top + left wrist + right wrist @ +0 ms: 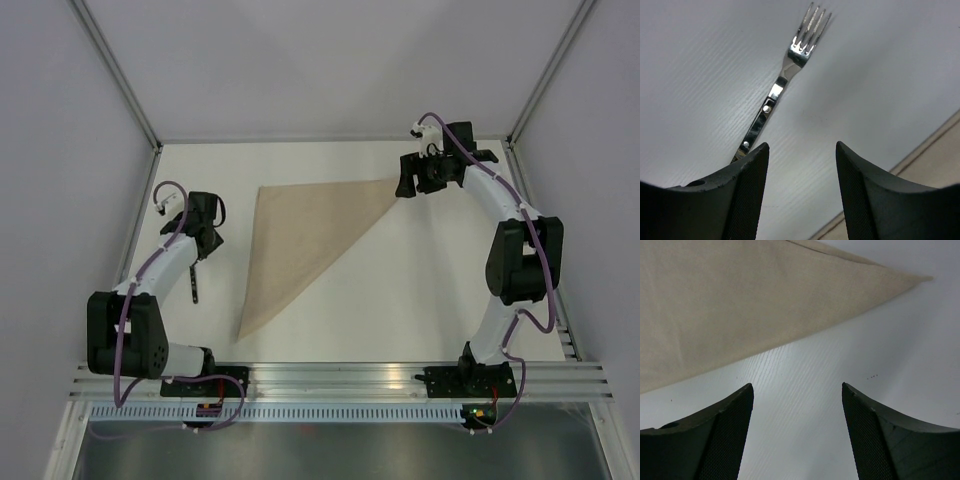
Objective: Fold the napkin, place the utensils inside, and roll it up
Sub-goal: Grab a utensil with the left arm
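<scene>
**Napkin in a triangle, fork alongside**

The tan napkin [300, 240] lies flat on the table [430, 290], a folded triangle with its long tip reaching near-left. The fork [777, 90] sits just left of it, apart, with silver prongs and a riveted handle. The left gripper [802, 150] hovers over it, jaws spread and empty, and the handle's end vanishes behind one finger [747, 200]. The right gripper [797, 390] gapes empty by the napkin's far-right corner.

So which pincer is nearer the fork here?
Left. The left pincer is open at the handle end of the fork; the right pincer is far off, by the napkin tip.
</scene>
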